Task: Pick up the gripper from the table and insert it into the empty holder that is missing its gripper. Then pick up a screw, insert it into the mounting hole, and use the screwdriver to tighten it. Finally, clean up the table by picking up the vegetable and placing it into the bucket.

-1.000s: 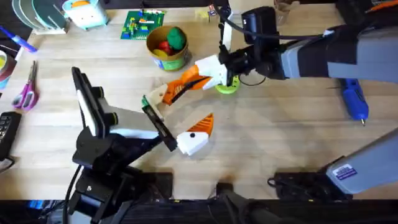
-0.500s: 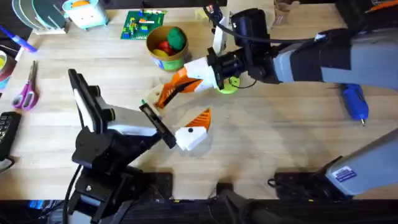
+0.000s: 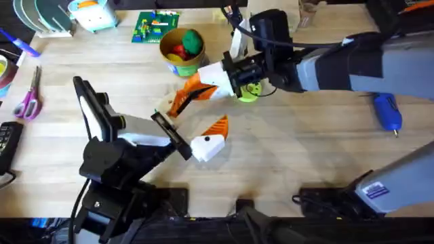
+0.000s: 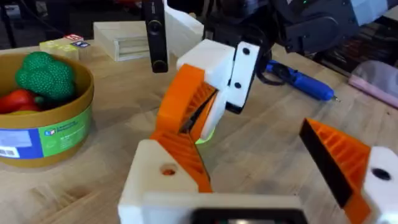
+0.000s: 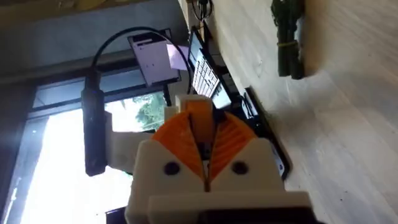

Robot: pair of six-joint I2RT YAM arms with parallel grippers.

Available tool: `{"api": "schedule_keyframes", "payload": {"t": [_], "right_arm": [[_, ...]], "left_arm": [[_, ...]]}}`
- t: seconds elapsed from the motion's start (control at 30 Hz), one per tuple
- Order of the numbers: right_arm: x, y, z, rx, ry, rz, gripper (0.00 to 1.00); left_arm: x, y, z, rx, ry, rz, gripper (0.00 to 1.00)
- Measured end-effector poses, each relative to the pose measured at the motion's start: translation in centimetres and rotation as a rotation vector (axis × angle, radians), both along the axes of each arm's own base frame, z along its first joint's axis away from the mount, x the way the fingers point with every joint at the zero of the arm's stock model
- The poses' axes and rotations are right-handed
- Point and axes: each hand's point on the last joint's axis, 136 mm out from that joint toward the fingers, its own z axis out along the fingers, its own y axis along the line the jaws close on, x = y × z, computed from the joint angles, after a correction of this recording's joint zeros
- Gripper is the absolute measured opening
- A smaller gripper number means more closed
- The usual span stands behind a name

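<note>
1. shifted since a second earlier: the right gripper (image 3: 178,105) had barely moved, still beside the bucket (image 3: 180,62).
2. the vegetable (image 5: 289,37) lay on the surface near it, not grasped.
3. right gripper pinched closed, holding the loose gripper finger at the left gripper's holder; left gripper (image 3: 218,129) spread wide, idle.
4. judged step: inserting the gripper finger into the empty holder. next it likely needed to finish seating the finger in the holder, then fetch a screw.

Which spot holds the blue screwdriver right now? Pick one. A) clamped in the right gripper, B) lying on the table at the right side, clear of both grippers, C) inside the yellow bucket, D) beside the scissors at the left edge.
B: the blue screwdriver lies flat on the table at the right in the overhead view, apart from both the right gripper and the left gripper.
</note>
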Motion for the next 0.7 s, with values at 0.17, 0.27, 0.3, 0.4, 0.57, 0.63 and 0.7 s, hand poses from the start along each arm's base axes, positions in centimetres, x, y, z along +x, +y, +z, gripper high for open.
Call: {"api": "schedule_keyframes", "payload": {"t": [0.17,0.27,0.3,0.4,0.57,0.63,0.7], "right_arm": [[0.4,0.3,0.5,0.019,-0.033,-0.010,0.009],[0.7,0.6,1.0,0.033,-0.059,-0.020,0.009],[0.8,0.6,1.0,0.033,-0.060,-0.024,0.009],[0.9,0.7,1.0,0.031,-0.060,-0.035,0.009],[1.5,0.6,0.9,0.022,-0.067,-0.061,0.009],[1.8,0.5,0.8,0.019,-0.069,-0.074,0.009],[1.9,0.5,0.8,0.016,-0.071,-0.082,0.009]], "left_arm": [[0.3,0.2,0.0,0.005,-0.007,0.020,0.993],[0.5,0.5,0.1,0.017,-0.023,0.040,0.993],[0.6,0.6,0.1,0.020,-0.027,0.046,0.993],[0.8,0.7,0.1,0.024,-0.031,0.059,0.992],[1.1,1.1,0.1,0.026,-0.031,0.088,0.993],[1.2,1.2,0.1,0.027,-0.031,0.097,0.993],[1.3,1.3,0.1,0.028,-0.030,0.102,0.993]]}}
